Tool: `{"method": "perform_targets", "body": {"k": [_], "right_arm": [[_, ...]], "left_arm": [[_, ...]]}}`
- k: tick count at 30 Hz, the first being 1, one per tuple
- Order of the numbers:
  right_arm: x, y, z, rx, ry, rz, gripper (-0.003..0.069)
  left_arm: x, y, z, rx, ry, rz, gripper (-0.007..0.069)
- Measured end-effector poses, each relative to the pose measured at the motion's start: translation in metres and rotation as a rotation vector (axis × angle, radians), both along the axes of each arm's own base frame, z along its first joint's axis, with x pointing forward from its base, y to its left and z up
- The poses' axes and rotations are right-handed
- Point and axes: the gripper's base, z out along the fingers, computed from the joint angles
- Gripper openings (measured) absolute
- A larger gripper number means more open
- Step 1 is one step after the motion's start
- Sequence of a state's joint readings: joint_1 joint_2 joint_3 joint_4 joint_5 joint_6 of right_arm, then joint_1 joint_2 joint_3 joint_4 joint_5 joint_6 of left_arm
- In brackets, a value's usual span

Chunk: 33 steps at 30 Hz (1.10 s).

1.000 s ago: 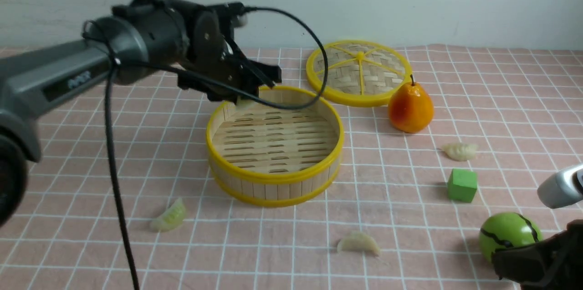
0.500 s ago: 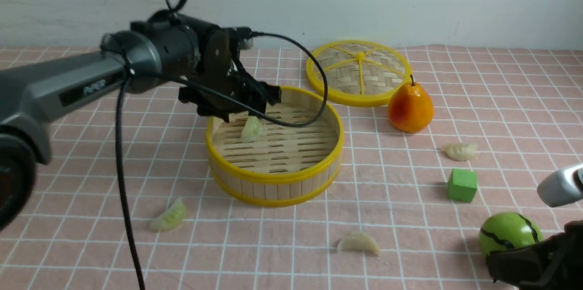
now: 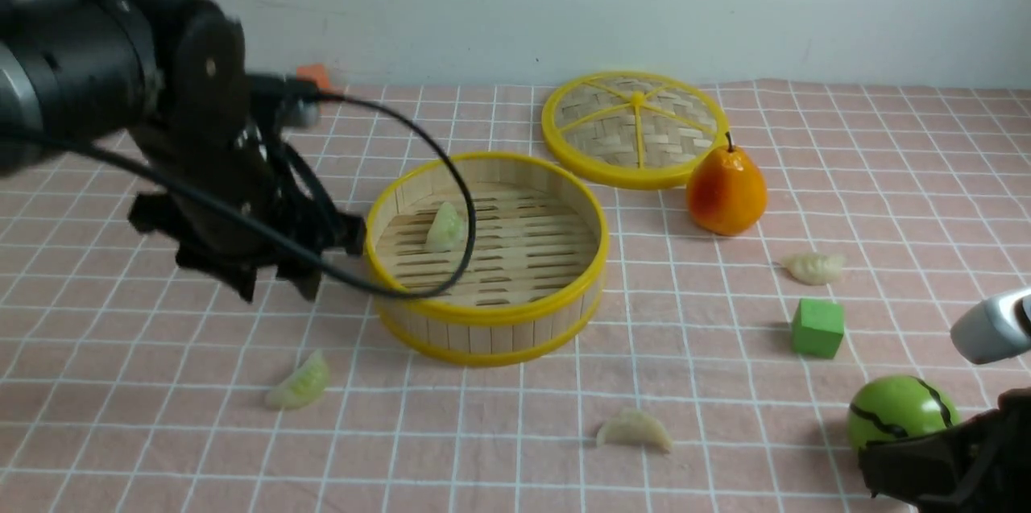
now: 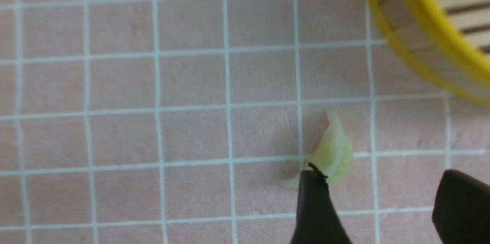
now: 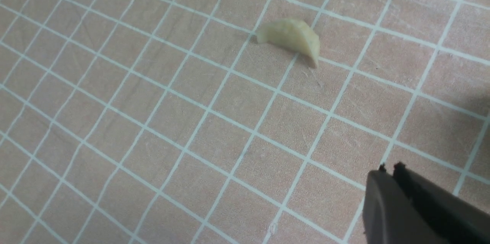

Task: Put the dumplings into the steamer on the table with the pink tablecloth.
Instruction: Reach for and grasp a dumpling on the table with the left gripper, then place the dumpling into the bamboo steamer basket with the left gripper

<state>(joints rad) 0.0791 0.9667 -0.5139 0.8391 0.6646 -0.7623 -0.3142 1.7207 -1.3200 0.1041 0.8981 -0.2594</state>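
Table (image 3: 926, 159) draped wholly in pink tablecloth (image 3: 725, 465), thin white grid. Steamer (image 3: 483, 332) stands mid-table. Woven lid (image 3: 636, 126) lies flat behind it toward far wall, orange pear (image 3: 725, 191) upright just beside lid's near rim. Cream dumpling (image 3: 815, 267) on cloth in front of pear; green cube (image 3: 817, 328) near it, closer to camera. Striped green ball (image 3: 898, 412) at near right. Second cream dumpling (image 3: 635, 428) in front of steamer. Pale green dumpling (image 3: 300, 382) at steamer's front left, apart from its wall.

No readable text, label, brand or number shows anywhere.
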Motion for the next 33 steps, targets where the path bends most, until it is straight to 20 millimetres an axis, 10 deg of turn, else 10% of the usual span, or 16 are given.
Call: {"method": "perform_targets", "body": {"k": [9,15,20,27,33], "right_arm": [[0.0,0.001,0.001,0.021,0.002,-0.008,0.0035],[0.0,0.001,0.001,0.021,0.002,-0.008,0.0041],[0.0,0.001,0.001,0.021,0.002,-0.008,0.0046],[0.001,0.001,0.001,0.021,-0.003,-0.013,0.0052],[0.001,0.0,0.001,0.02,-0.006,-0.016,0.0054]], "left_arm": [[0.013,-0.005,-0.075,0.027,0.096,-0.018,0.034],[0.015,-0.005,-0.085,0.032,0.12,0.003,0.0165],[0.02,-0.007,-0.046,0.008,0.08,0.017,0.0171],[0.021,-0.035,0.057,-0.306,-0.189,-0.045,0.0171],[0.041,-0.068,0.025,-0.313,-0.217,-0.132,0.0171]]}}
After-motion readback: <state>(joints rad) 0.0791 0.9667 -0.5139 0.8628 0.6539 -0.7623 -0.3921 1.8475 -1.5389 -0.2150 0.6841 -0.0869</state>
